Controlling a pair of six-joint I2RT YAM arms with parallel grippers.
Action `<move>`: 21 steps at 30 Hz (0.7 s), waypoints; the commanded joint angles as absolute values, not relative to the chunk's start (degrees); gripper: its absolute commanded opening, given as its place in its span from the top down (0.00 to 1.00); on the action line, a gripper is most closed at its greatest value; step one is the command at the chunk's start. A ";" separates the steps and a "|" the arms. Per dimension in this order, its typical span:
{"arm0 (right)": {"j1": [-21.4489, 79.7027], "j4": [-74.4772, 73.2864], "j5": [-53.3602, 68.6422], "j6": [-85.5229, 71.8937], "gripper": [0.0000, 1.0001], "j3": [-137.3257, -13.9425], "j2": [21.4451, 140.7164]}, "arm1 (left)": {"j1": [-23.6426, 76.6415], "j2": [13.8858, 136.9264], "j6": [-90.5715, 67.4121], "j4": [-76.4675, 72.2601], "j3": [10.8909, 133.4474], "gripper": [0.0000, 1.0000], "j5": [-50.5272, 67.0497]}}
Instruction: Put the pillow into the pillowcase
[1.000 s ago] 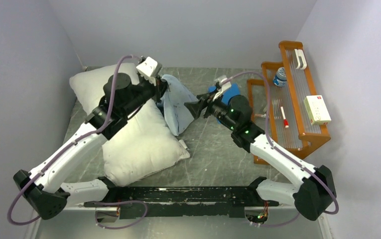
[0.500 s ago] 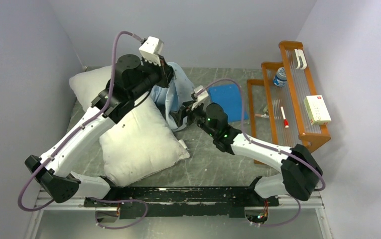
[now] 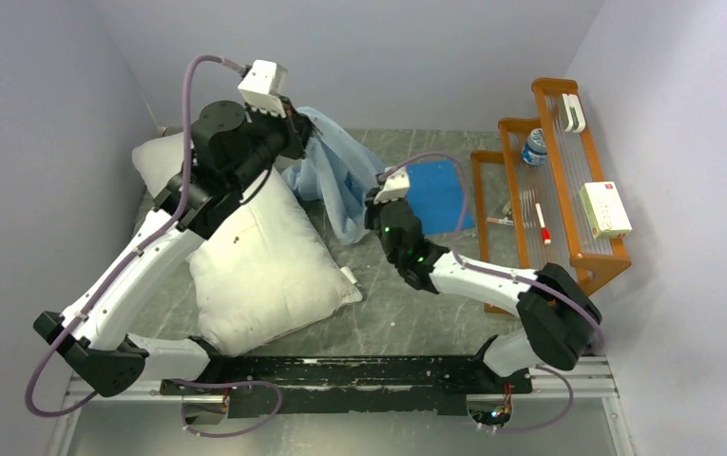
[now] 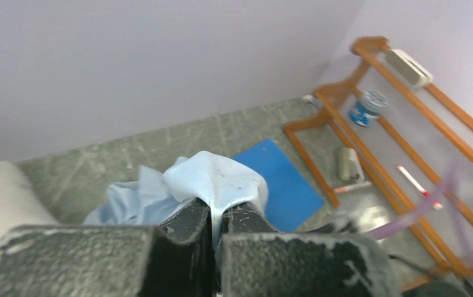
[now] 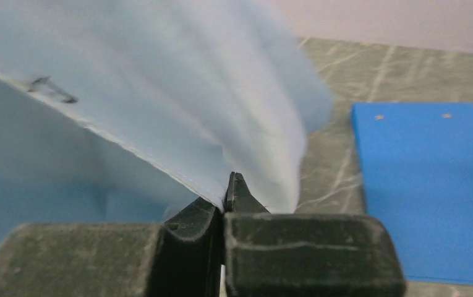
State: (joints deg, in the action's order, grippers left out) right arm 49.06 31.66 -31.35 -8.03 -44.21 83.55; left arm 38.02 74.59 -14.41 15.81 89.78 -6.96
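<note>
The off-white pillow (image 3: 255, 256) lies on the left of the table, partly under my left arm. The light blue pillowcase (image 3: 335, 176) hangs in the air between the two arms, beside the pillow's far right corner. My left gripper (image 4: 217, 213) is shut on an upper fold of the pillowcase (image 4: 212, 179). My right gripper (image 5: 224, 198) is shut on a lower hemmed edge of the pillowcase (image 5: 159, 93), whose cloth fills most of that view. In the top view the right gripper (image 3: 371, 211) sits at the cloth's lower right.
A flat darker-blue square (image 3: 440, 195) lies on the grey table (image 3: 407, 304) behind the right wrist. A wooden rack (image 3: 568, 180) along the right wall holds a bottle (image 3: 534, 147), a pen and small boxes. Walls close in on three sides.
The right gripper moved down to the pillowcase's lower edge and closed on it. The left arm lifted the pillowcase higher and drew it slightly left.
</note>
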 commanded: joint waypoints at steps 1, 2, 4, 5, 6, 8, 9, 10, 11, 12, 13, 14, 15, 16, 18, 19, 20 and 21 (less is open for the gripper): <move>42.28 27.35 -35.05 -11.21 1.00 -50.23 77.45 | 31.65 71.84 -9.58 12.29 88.57 0.95 -11.46; 40.49 26.58 -33.24 -11.94 1.00 -51.84 76.25 | 29.79 72.65 -8.64 12.92 89.26 0.95 -12.20; 37.48 25.73 -29.18 -11.62 1.00 -55.64 74.54 | 26.13 75.20 -7.49 16.05 92.53 0.95 -13.99; 36.42 24.89 -27.44 -10.81 1.00 -57.86 74.20 | 24.77 76.87 -7.32 18.00 94.47 0.95 -14.43; 35.92 23.81 -25.83 -9.48 1.00 -59.96 74.09 | 23.74 77.80 -7.24 20.17 96.46 0.95 -14.36; 35.69 21.64 -22.55 -6.51 1.00 -63.80 73.54 | 22.84 78.42 -6.78 23.80 99.46 0.95 -13.00; 35.65 20.07 -20.77 -4.77 1.00 -65.42 73.06 | 22.82 78.10 -6.27 25.78 100.05 0.95 -11.29; 35.61 18.20 -19.27 -4.03 1.00 -67.04 72.31 | 22.77 77.43 -5.84 27.49 99.95 0.95 -9.10; 35.64 16.27 -18.57 -3.77 1.00 -68.33 71.50 | 22.76 76.19 -5.71 29.18 98.99 0.95 -7.20; 35.55 14.77 -18.32 -3.59 1.00 -69.47 70.65 | 22.81 74.57 -6.22 30.31 97.18 0.95 -5.82; 35.51 13.59 -18.29 -3.34 1.00 -70.16 69.54 | 22.78 72.87 -7.15 30.96 94.85 0.91 -5.12; 35.24 12.83 -18.31 -3.08 1.00 -70.60 68.66 | 22.78 70.85 -8.01 30.98 91.76 0.88 -4.50; 34.85 12.21 -18.07 -2.93 1.00 -71.10 67.89 | 22.77 69.07 -8.56 30.71 88.78 0.87 -3.80; 34.23 11.29 -16.99 -2.68 1.00 -71.67 67.52 | 22.76 67.62 -8.86 30.45 85.78 0.87 -2.84; 33.38 9.01 -13.69 -1.36 1.00 -73.22 67.99 | 22.72 66.17 -8.90 31.31 81.75 0.89 -1.67; 33.09 7.38 -12.44 -0.82 1.00 -74.04 68.63 | 22.64 66.21 -8.43 32.85 80.70 0.91 -1.66; 32.79 5.89 -11.58 -0.56 1.00 -74.78 69.43 | 22.42 66.60 -7.99 33.97 80.12 0.94 -1.75; 32.50 4.89 -10.55 -0.53 1.00 -75.17 70.30 | 21.97 67.27 -7.50 34.75 79.97 0.95 -1.76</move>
